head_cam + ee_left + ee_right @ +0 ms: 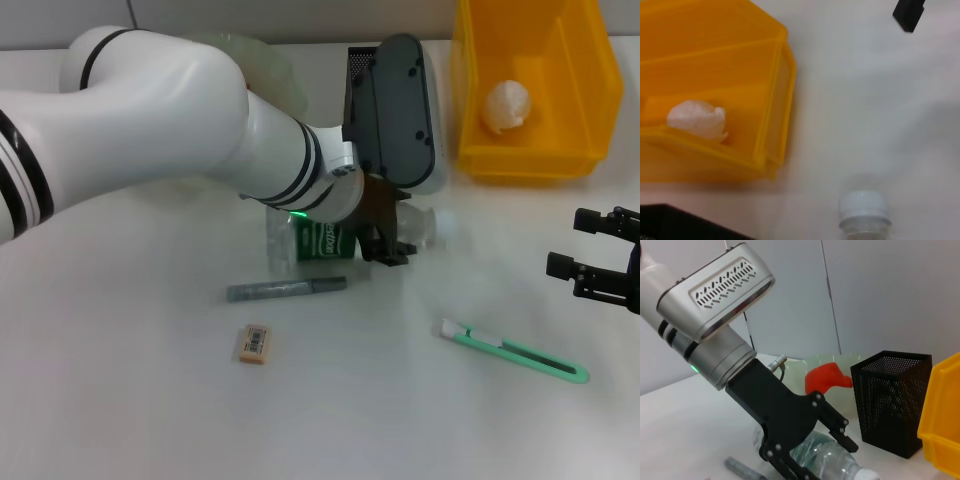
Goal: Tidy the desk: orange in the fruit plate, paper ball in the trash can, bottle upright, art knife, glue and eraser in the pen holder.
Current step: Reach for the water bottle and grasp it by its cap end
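Three loose items lie on the white tabletop [120, 400] in the head view: the grey glue [285, 290] stick, the tan eraser [256, 343] just below it, and the mint-green art knife [512, 353] farther to the right. The left arm reaches across the middle, and the left tool [385, 245] is down at the bottle [320, 240], which lies on its side with its green label showing and its cap end toward the right. The yellow trash can [530, 150] stands at the back right with the paper ball [506, 105] inside it. The pale green fruit plate [275, 70] shows only as a rim behind the arm. The right tool [600, 260] sits parked near the right edge, its fingers spread apart and empty. From the left wrist view, the bottle's white cap [863, 204] is seen against the tabletop, near the trash can that holds the paper ball, and a corner of black mesh peeks in at the edge. From the right wrist view, the left tool's black fingers [837, 427] straddle the lying bottle on both sides, though whether they press on it is hard to tell. Behind it stands the pen holder [890, 400], and beside that the fruit plate with the orange [826, 378] resting in it.
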### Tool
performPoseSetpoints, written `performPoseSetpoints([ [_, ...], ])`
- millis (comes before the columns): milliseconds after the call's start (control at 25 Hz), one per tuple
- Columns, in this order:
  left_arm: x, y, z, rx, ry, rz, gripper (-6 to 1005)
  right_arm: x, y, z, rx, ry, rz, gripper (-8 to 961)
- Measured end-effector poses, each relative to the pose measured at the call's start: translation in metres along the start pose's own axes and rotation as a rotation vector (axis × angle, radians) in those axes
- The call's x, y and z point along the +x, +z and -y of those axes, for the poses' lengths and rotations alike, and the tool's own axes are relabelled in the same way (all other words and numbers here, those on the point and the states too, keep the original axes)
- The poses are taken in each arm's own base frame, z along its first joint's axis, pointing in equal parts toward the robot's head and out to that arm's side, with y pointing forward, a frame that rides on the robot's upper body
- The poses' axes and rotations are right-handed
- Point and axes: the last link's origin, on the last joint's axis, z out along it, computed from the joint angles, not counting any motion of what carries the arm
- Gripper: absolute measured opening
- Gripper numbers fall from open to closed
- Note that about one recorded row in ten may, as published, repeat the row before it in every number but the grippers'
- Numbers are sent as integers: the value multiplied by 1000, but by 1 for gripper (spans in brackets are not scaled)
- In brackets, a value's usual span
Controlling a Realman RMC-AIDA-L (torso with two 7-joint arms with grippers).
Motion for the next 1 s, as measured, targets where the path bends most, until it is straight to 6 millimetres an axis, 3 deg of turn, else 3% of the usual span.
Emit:
performPoseSetpoints([
  [360, -3, -6, 2, 12, -24, 12, 638, 0, 0, 0, 0, -1, 0, 777],
  [800, -22, -22, 11, 13, -79, 61, 615, -1, 0, 1, 0, -1, 0, 778],
  [1000, -18, -29, 12, 19, -79, 43, 615, 0, 1, 0, -3, 5, 1, 778],
])
